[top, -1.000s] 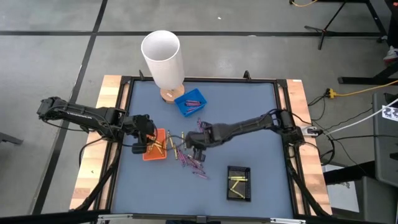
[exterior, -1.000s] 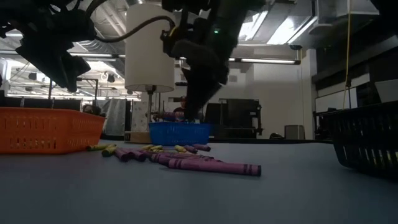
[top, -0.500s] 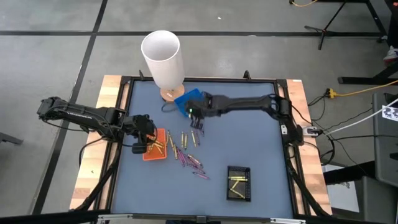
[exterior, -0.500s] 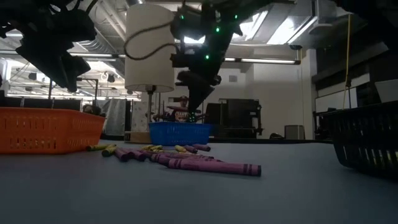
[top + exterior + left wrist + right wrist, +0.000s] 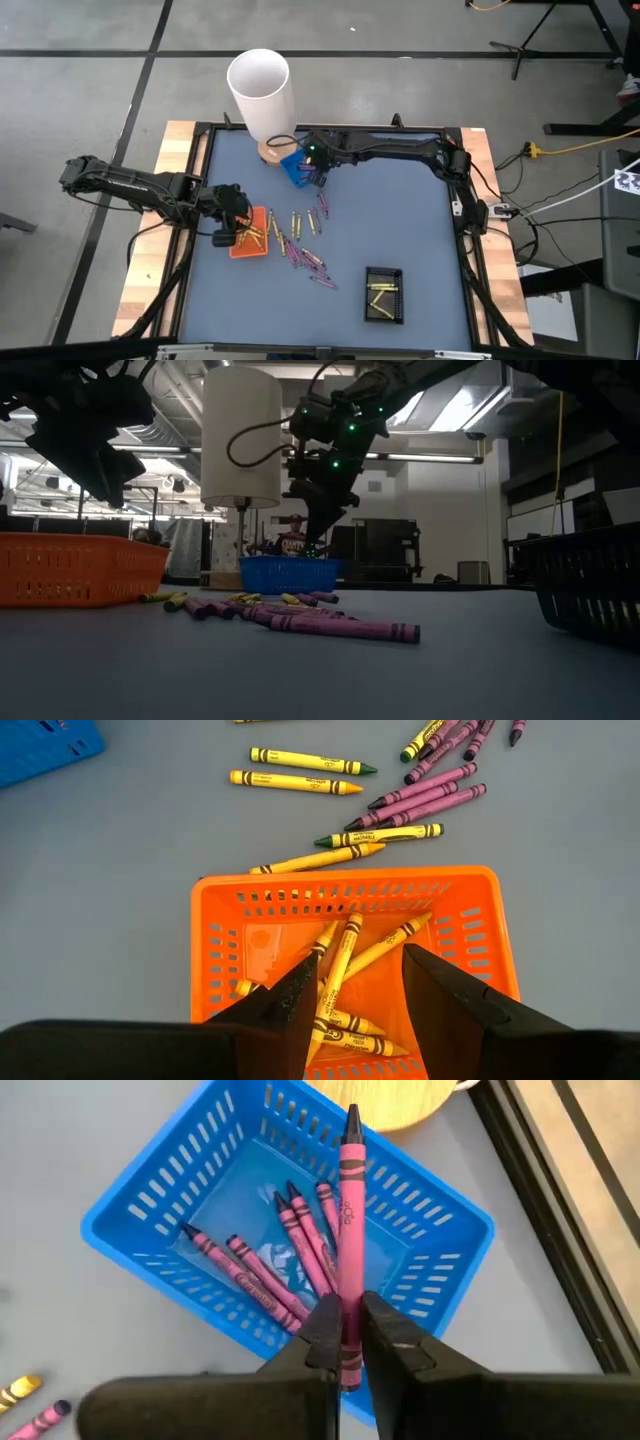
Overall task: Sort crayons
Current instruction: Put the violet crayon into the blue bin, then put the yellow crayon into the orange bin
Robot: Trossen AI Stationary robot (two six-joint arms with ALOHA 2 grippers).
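Observation:
My right gripper (image 5: pixel 318 174) hangs over the blue tray (image 5: pixel 297 168) at the table's far side, shut on a pink crayon (image 5: pixel 349 1220). Several pink crayons (image 5: pixel 262 1285) lie in that tray. My left gripper (image 5: pixel 355 990) is open and empty just above the orange tray (image 5: pixel 470 910), which holds several yellow crayons (image 5: pixel 345 955). Loose yellow and pink crayons (image 5: pixel 300 238) lie flat on the mat between the trays; they also show in the low view (image 5: pixel 340 627). My right gripper pinches the pink crayon near its blunt end (image 5: pixel 347 1342) between its two fingers (image 5: pixel 322 1335). The crayon lies along the fingers, its pointed tip (image 5: pixel 352 1118) sticking out well past them. It is lifted clear above the blue tray.
A tall white cylinder (image 5: pixel 262 90) on a round wooden base stands next to the blue tray at the far edge. A black tray (image 5: pixel 384 294) with yellow crayons sits near the front right. A raised dark frame (image 5: pixel 455 200) borders the blue mat.
My right gripper has gone from the crayon heap in the middle of the table up and toward the far edge, carrying the pink crayon clear of the mat, and now hangs over the blue tray.

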